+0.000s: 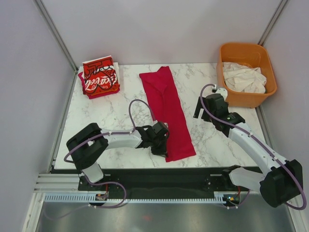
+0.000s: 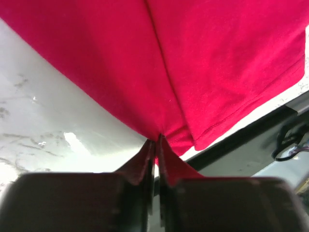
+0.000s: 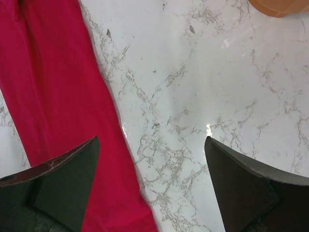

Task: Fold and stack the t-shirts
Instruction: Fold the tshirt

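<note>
- Top view: crimson tee (image 1: 166,111) lies mid-table (image 1: 111,116) as a long folded strip, running 11 to 5 o'clock.
- Folded Coca-Cola tee (image 1: 100,77) sits at the 10 o'clock corner. Off-white tees (image 1: 244,77) are bunched in the orange tub (image 1: 248,50) at 2 o'clock.
- L gripper (image 1: 161,140) is at the strip's near end. R gripper (image 1: 203,112) is over bare marble at the strip's 3 o'clock side.
- L wrist view: L gripper (image 2: 155,142) fingers are pressed nearly together, pinching the crimson tee (image 2: 193,63) edge, and cloth fans out toward 12.
- R wrist view: R gripper (image 3: 152,140) jaws are spread wide, holding nothing. Crimson tee (image 3: 53,96) lies at 9 o'clock and the tub rim (image 3: 280,6) at 1.
</note>
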Motion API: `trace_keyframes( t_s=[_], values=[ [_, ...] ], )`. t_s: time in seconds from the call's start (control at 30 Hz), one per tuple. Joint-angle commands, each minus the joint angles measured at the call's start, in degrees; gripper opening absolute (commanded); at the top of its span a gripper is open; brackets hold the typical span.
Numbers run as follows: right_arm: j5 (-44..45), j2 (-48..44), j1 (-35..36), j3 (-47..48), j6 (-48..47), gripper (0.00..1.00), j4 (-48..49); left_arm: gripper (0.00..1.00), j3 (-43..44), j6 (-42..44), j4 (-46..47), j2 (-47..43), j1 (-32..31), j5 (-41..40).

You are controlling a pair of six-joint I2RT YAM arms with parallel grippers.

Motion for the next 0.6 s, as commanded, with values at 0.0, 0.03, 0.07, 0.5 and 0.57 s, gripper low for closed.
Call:
trace_keyframes(
  t_s=[0.0,0.03,0.07,0.5,0.57],
  values=[
    [0.5,-1.7,-0.5,-0.4,-1.3,0.98,-0.4,0.02,-0.2,-0.6,-0.7,2.8,-0.5,-3.4],
    [0.6,-1.7,-0.7,-0.5,-1.4,0.98,-0.5,0.02,-0.3,-0.5,-0.9,2.5,-0.5,-3.5],
    [0.7,-1.7,-0.7,-0.5,-1.5,0.98,-0.6,0.02,-0.6,-0.2,-0.9,1.7,-0.5,-3.6],
    [-38.0,-6.7,1.9,-22.5,8.8,0.95,14.9,0.02,-13.0,0.1,-9.8,-17.8,0.1,-11.2],
    [-39.9,-10.0,5.3,-28.1,11.2,0.95,19.1,0.02,-15.0,0.1,-9.8,-17.9,0.1,-11.2]
  ],
)
